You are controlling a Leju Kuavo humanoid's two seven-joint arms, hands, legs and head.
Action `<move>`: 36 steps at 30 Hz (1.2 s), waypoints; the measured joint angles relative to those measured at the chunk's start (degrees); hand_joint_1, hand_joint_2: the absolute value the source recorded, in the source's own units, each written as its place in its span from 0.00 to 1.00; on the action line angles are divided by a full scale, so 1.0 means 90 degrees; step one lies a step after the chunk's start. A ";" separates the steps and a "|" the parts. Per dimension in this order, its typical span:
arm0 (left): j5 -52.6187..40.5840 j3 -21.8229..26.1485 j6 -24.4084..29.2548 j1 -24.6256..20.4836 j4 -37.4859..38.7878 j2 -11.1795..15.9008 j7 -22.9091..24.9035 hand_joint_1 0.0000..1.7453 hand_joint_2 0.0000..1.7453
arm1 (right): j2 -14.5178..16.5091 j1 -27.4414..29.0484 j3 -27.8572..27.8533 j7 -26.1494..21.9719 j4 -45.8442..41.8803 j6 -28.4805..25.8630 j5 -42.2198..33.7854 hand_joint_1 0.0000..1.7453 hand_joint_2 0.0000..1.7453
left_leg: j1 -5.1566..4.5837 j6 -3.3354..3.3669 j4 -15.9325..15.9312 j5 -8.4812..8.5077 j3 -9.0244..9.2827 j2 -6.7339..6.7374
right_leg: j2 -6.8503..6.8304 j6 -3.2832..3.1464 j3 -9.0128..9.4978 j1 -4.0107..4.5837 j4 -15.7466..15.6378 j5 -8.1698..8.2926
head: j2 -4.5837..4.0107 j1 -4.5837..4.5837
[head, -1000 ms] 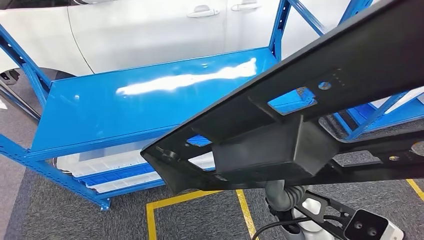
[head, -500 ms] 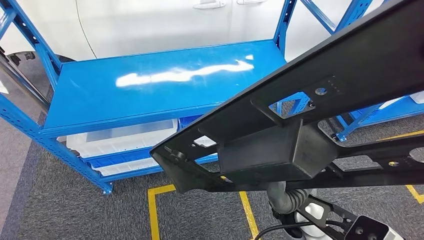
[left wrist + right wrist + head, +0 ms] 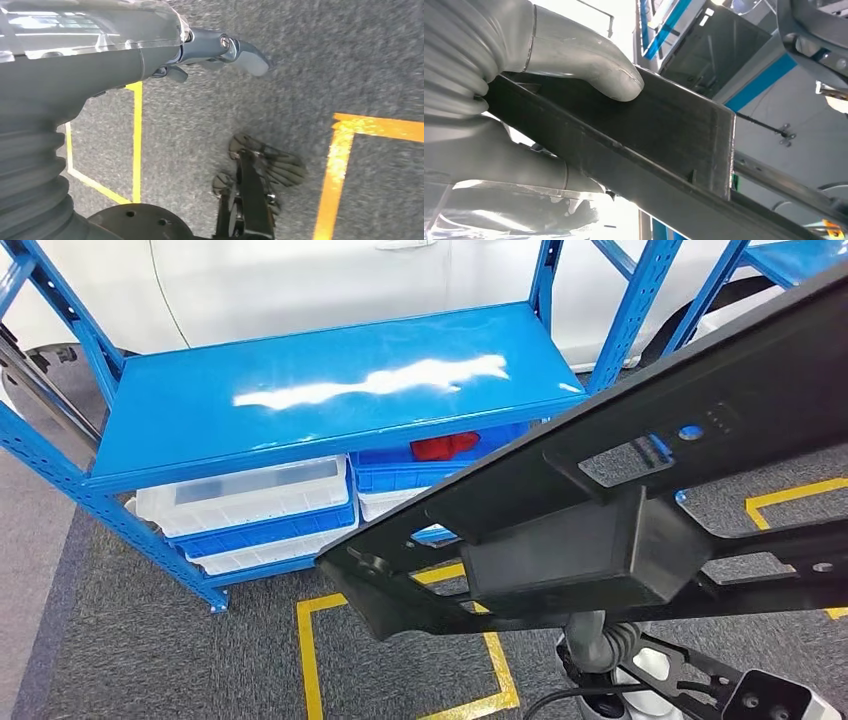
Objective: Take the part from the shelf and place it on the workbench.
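Note:
The part (image 3: 620, 500) is a long black plastic piece with cut-out openings and a box-shaped block on its underside. It runs across the head view from lower middle to upper right, above the floor and away from the blue shelf (image 3: 330, 390). In the right wrist view my right hand (image 3: 574, 70) grips the part (image 3: 664, 130), with the thumb pressed on its flat face. The part partly hides that hand in the head view. My left hand (image 3: 220, 55) hangs over the grey carpet and holds nothing, its thumb sticking out.
The shelf's top board is bare and glossy. White bins (image 3: 250, 495) and a blue bin holding a red item (image 3: 445, 447) sit on the lower level. A white car (image 3: 300, 280) stands behind. Yellow lines (image 3: 305, 660) mark the carpet.
The whole head view has shifted: the shelf now sits farther off and its lower bins have come into sight. The part keeps its place in my right hand.

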 joint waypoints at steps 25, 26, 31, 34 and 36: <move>0.0009 0.0041 0.0124 -0.0021 0.0000 -0.0086 -0.0070 0.00 1.00 | 0.0305 0.0159 -0.0775 0.0000 0.0242 0.1040 -0.0214 1.00 1.00 | -0.0064 0.0190 -0.0866 0.0576 0.0597 0.0021 | 0.0017 0.0172 0.0184 0.0041 0.0232 -0.0302 | 0.0000 0.0001; 0.0001 0.0041 0.0157 -0.0021 -0.0001 -0.0084 -0.0086 0.00 1.00 | 0.0323 0.0174 -0.0817 0.0000 0.0251 0.1089 -0.0216 1.00 1.00 | -0.0063 0.0148 -0.0867 0.0600 0.0581 0.0026 | 0.0017 0.0143 0.0175 0.0036 0.0177 -0.0296 | 0.0000 0.0001; -0.0005 0.0041 0.0271 -0.0017 0.0000 -0.0061 -0.0252 0.00 1.00 | 0.0419 0.0229 -0.1021 0.0000 0.0324 0.1305 -0.0225 1.00 1.00 | -0.0030 -0.0005 0.0291 -0.0169 0.0098 0.0004 | -0.0023 -0.0014 0.0086 -0.0010 0.0060 -0.0147 | 0.0000 0.0000; -0.0016 0.0041 0.0339 -0.0012 -0.0001 -0.0032 -0.0336 0.00 1.00 | 0.0433 0.0270 -0.1149 0.0000 0.0361 0.1407 -0.0226 1.00 1.00 | -0.0001 -0.0065 0.1011 -0.0380 -0.0124 0.0004 | -0.0026 -0.0004 -0.0015 -0.0004 0.0098 -0.0089 | 0.0000 0.0000; -0.0019 0.0041 0.0362 -0.0013 -0.0003 -0.0010 -0.0370 0.00 1.00 | 0.0443 0.0290 -0.1198 0.0000 0.0371 0.1442 -0.0217 1.00 1.00 | 0.0016 -0.0078 0.0586 -0.0095 0.0155 0.0006 | -0.0024 0.0011 -0.0058 -0.0012 0.0142 -0.0077 | 0.0000 0.0000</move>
